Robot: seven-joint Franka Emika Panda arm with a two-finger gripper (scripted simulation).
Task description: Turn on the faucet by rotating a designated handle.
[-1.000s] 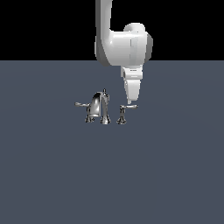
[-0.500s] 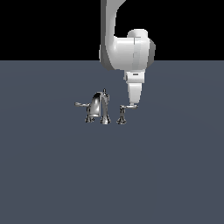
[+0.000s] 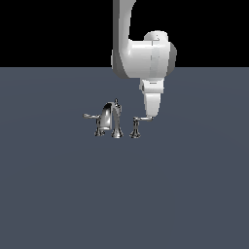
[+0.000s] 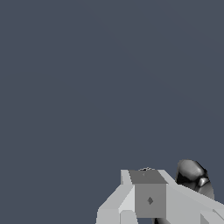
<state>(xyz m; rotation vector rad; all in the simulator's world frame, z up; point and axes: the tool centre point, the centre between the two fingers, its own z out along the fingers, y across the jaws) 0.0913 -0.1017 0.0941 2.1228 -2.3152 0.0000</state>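
The small chrome faucet (image 3: 108, 117) stands on the grey floor, its arched spout topped by a knob. To the exterior view's right of the spout, across a clear gap, is the handle (image 3: 140, 118), a thin lever on a short flared post. My gripper (image 3: 151, 115) hangs straight down, its tip at the lever's outer end and apparently touching it. The exterior view does not show how the jaws stand. In the wrist view a grey finger (image 4: 148, 197) lies beside a shiny chrome piece (image 4: 194, 177).
A twin lever (image 3: 90, 116) sticks out on the far side of the spout, toward the exterior view's left. The flat grey floor (image 3: 124, 194) runs all around the faucet. The white arm (image 3: 146, 53) rises above the handle.
The arm's upper links have shifted toward the exterior view's right. The gripper tip stays at the lever's end, and the lever has not visibly turned.
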